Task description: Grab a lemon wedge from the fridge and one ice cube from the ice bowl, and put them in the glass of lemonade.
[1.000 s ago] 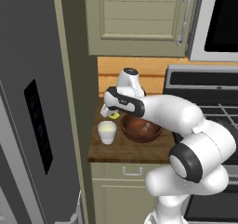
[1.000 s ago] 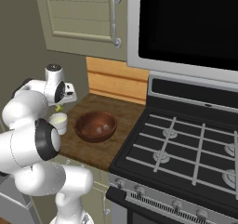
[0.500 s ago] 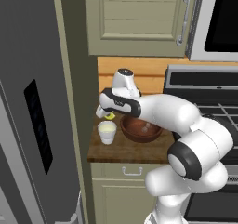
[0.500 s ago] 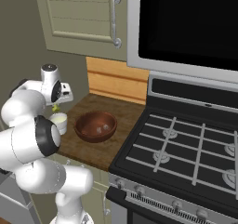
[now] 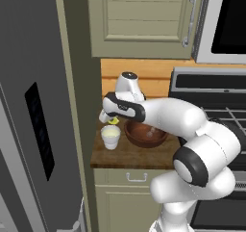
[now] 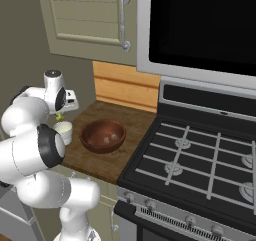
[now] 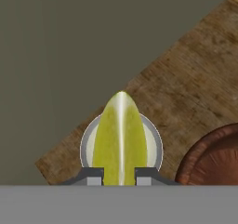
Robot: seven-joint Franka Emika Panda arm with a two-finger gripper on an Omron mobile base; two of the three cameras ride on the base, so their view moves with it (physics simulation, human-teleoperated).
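The arm bends left, its pincer point(image 5: 111, 121) pointing down – clamped on the lemon wedge point(image 7: 120, 139), held right above the glass of lemonade point(image 5: 110, 137) on the counter point(image 5: 139, 156); just beside it, the ice bowl point(image 5: 145, 133) holds pale cubes

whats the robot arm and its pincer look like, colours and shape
The arm is glossy white, built of fat rounded segments with dark grey-black bands and round caps at the joints. The wrist ends in a white knob with a dark top. The pincer has two small dark grey finger tips. No cables are visible.
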